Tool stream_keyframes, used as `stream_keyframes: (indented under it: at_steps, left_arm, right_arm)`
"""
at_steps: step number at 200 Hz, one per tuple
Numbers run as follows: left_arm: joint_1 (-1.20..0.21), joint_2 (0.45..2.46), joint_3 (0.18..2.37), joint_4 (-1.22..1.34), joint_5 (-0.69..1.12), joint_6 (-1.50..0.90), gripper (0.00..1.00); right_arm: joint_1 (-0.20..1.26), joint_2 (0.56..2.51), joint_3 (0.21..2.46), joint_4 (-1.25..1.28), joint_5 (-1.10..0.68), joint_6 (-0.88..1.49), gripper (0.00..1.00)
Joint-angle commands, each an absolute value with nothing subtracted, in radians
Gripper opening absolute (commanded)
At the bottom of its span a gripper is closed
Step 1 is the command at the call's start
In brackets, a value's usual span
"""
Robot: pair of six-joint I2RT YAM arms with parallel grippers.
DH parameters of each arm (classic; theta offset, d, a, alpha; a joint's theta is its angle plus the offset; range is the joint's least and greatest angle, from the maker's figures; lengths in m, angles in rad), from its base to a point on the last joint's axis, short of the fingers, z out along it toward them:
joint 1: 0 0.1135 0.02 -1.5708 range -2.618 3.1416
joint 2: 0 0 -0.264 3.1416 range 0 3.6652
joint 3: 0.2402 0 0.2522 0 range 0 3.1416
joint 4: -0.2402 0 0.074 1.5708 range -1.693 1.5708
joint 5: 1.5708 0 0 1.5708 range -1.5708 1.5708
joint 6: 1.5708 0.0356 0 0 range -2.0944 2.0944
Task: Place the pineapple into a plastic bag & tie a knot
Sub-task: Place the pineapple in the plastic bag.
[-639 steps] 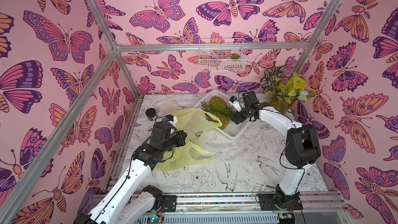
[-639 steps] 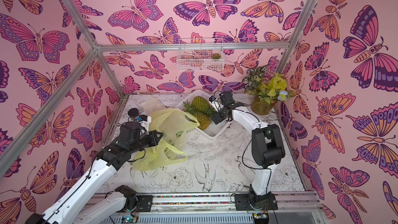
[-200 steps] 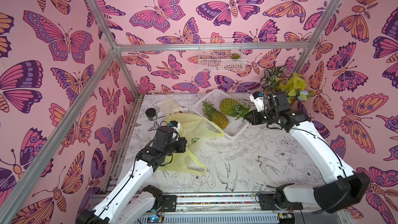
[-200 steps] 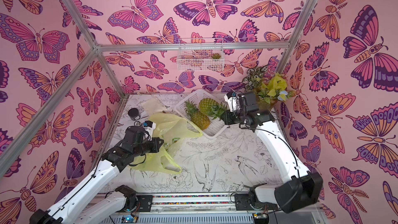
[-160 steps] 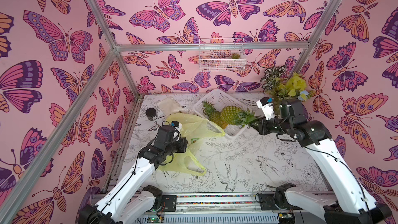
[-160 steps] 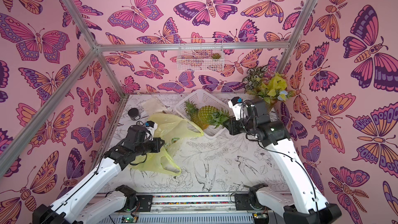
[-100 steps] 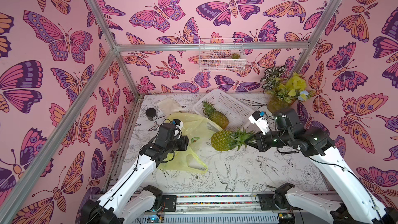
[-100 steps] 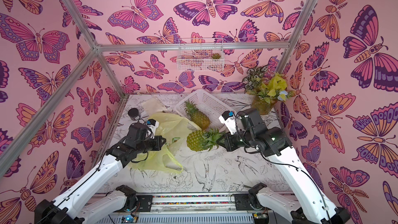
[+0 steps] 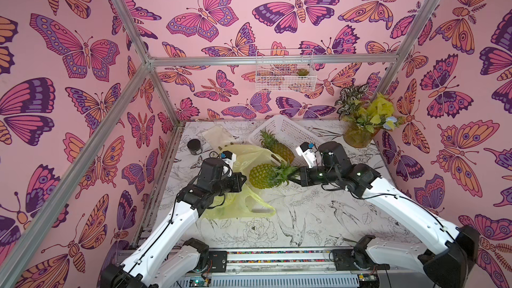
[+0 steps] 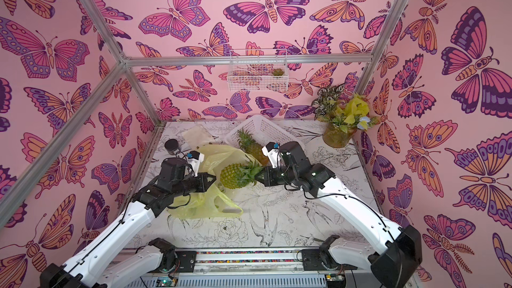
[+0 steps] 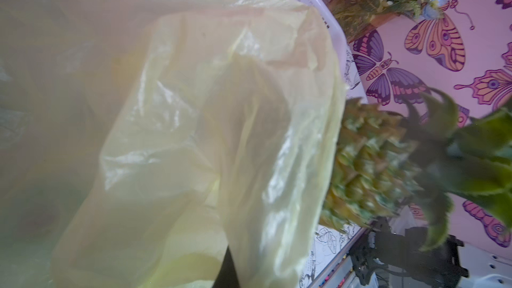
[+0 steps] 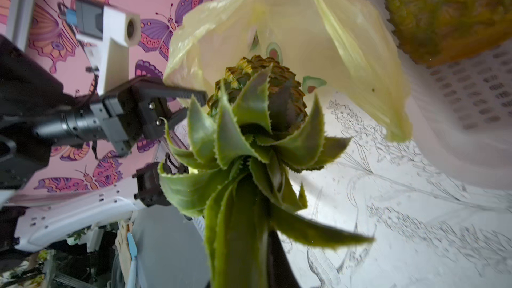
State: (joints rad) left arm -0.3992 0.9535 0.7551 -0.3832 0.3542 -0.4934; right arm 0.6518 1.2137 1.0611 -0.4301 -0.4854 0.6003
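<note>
- The table (image 9: 318, 217) was closed in by butterfly walls at the back and both sides. Open surface ran along the near edge and the right side.
- The plastic bag (image 9: 238, 207) lay at the left. One part was raised between the arms, and the rest was slack on the table with a loop handle lying flat.
- The white basket (image 9: 289, 131) sat by the back wall and held a second pineapple (image 9: 278, 149).
- The pineapple (image 9: 261, 176) hung sideways, its base at the bag's raised edge. Whether it had passed the rim could not be told.
- The wire basket (image 9: 284, 78) on the back wall held a small succulent (image 9: 302, 72).
- The right gripper (image 9: 292, 177) was clamped on the pineapple's crown leaves.
- The left gripper (image 10: 211, 182) had its jaws together on a fold of the bag.
- Only the right wrist view showed the bag's avocado prints (image 12: 313, 84). In the left wrist view the plastic filled most of the picture and hid that gripper's tips.
</note>
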Motion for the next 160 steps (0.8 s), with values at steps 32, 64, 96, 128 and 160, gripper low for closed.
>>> stream_keyframes:
  at_steps: [32, 64, 96, 128, 160]
  left_arm:
    - [-0.394, 0.927, 0.760, -0.274, 0.449, -0.608, 0.00]
    - [-0.394, 0.910, 0.768, -0.262, 0.482, -0.603, 0.00]
    - [-0.394, 0.908, 0.769, -0.261, 0.500, -0.592, 0.00]
    - [-0.394, 0.905, 0.769, -0.263, 0.509, -0.569, 0.00]
    - [-0.394, 0.908, 0.772, -0.292, 0.515, -0.521, 0.00]
  right_arm:
    - [0.705, 1.323, 1.017, 0.048, -0.579, 0.743, 0.00]
    - [0.723, 1.412, 0.974, 0.216, -0.596, 0.760, 0.00]
    - [0.752, 1.502, 0.965, 0.362, -0.615, 0.775, 0.00]
    - [0.756, 1.564, 0.958, 0.428, -0.620, 0.762, 0.00]
    - [0.756, 1.636, 0.957, 0.358, -0.585, 0.675, 0.00]
